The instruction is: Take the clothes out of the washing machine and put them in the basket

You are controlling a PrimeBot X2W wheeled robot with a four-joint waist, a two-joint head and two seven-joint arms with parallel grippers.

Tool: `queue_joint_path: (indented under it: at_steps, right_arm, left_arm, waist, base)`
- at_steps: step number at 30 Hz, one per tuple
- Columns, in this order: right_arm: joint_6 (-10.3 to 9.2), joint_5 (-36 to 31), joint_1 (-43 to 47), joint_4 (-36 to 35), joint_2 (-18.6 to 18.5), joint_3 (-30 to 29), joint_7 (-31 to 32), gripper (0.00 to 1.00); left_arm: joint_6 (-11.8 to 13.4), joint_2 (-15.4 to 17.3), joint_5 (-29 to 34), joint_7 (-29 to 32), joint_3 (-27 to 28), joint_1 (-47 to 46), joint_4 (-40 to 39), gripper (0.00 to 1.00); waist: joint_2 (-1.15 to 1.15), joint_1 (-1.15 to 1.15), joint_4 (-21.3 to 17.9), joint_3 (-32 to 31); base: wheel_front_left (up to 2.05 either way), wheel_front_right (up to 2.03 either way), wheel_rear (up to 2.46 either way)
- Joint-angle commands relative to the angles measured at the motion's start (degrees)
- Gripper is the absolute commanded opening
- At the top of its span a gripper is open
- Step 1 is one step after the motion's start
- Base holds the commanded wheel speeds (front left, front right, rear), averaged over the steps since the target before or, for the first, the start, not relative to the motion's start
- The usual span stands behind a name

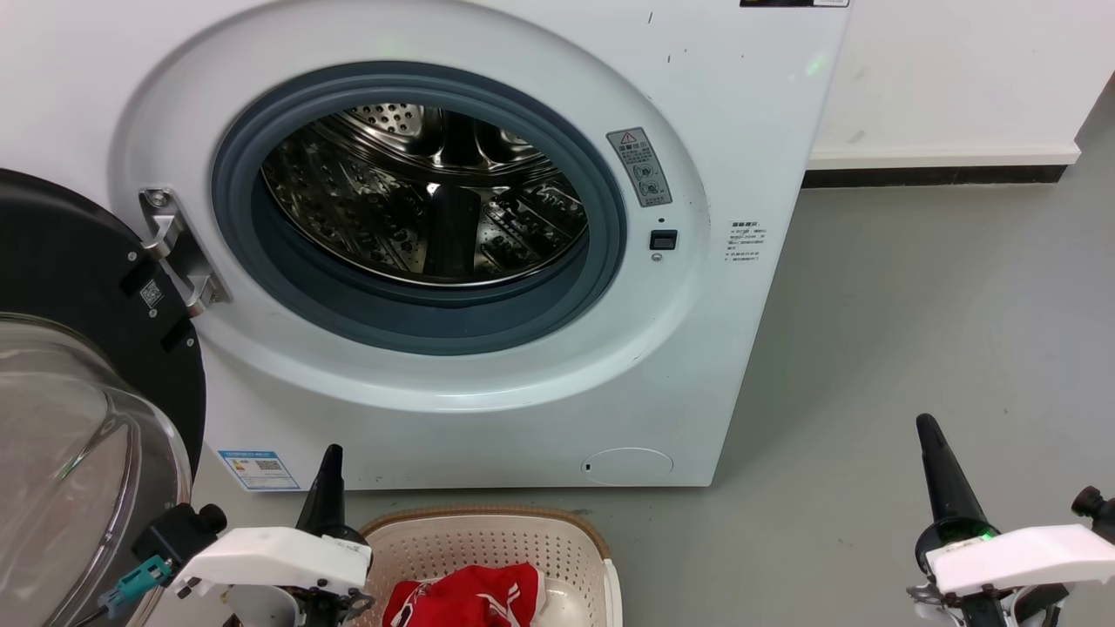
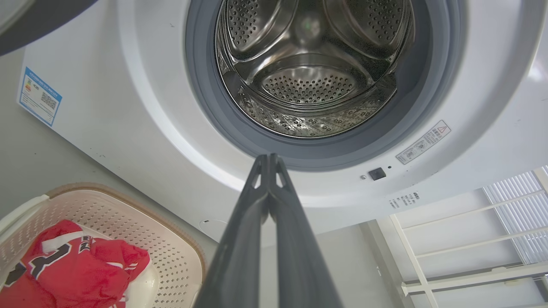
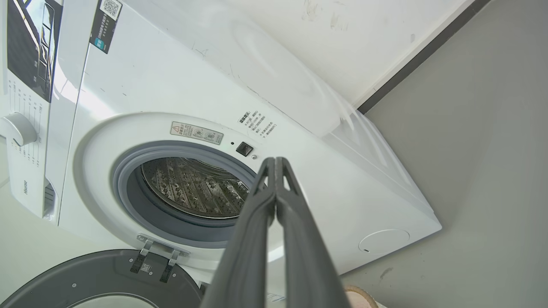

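**Drum looks bare, red clothes lie in the basket**

At the far left of the head view the door (image 1: 78, 392) hangs wide open, its glass bowl facing the camera. Just right of it, at the lower left, the left claw (image 1: 331, 461) points up the frame with its two dark fingers pressed together and nothing between them; the left wrist view shows the same closed pair aimed at the lower lip of the porthole.

At the bottom centre stands the basket (image 1: 488, 512), on the floor just in front of the washing machine (image 1: 488, 383). The clothes (image 1: 466, 596) lie inside it as a crumpled red heap with white stripes, low against the basket's bottom and below its rim.

Above, in the middle of the frame, the drum (image 1: 427, 200) shows bare steel; no red fabric appears in it from any of the three views, though its nearest lower edge is partly hidden behind the grey seal.

At the lower right the right claw (image 1: 930, 435) also points up, fingers together and empty, over bare grey floor (image 1: 915, 287) well apart from the basket.

My reading is that the unloading step is finished or nearly so. The next move calls only for a check of the hidden front lip of the drum; if anything remains there, one claw must open, reach through the porthole past the seal, and carry the piece down to the basket.
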Motion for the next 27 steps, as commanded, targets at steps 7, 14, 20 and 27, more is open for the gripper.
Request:
queue_joint_path:
  at_steps: [7,14,20,27]
  right_arm:
    - [0.00,5.8,-2.1,0.7,-0.4,-0.3,0.8,0.00]
    - [0.00,10.2,-2.7,1.6,-0.5,-0.6,1.6,0.00]
    - [0.00,13.7,-3.1,2.3,-0.5,-0.8,2.2,0.00]
    - [0.00,17.7,-3.7,3.1,-0.4,-1.0,3.0,0.00]
  left_arm:
    - [-1.1,0.0,-5.4,1.4,1.2,-1.7,-0.6,0.00]
    - [-1.8,-0.1,-9.8,2.5,2.1,-1.9,-0.6,0.00]
    - [-2.3,-0.2,-13.3,3.5,2.7,-1.9,-0.6,0.00]
    - [-3.0,-0.3,-17.2,4.5,3.4,-2.0,-0.5,0.00]
  waist:
    - [0.00,-0.01,0.1,0.0]
    - [0.00,-0.01,0.3,0.1]
    - [0.00,-0.01,0.4,0.1]
    - [0.00,-0.01,0.6,0.1]
  base:
    - [0.00,0.00,0.00]
    - [0.00,0.00,0.00]
    - [0.00,0.00,0.00]
    - [0.00,0.00,0.00]
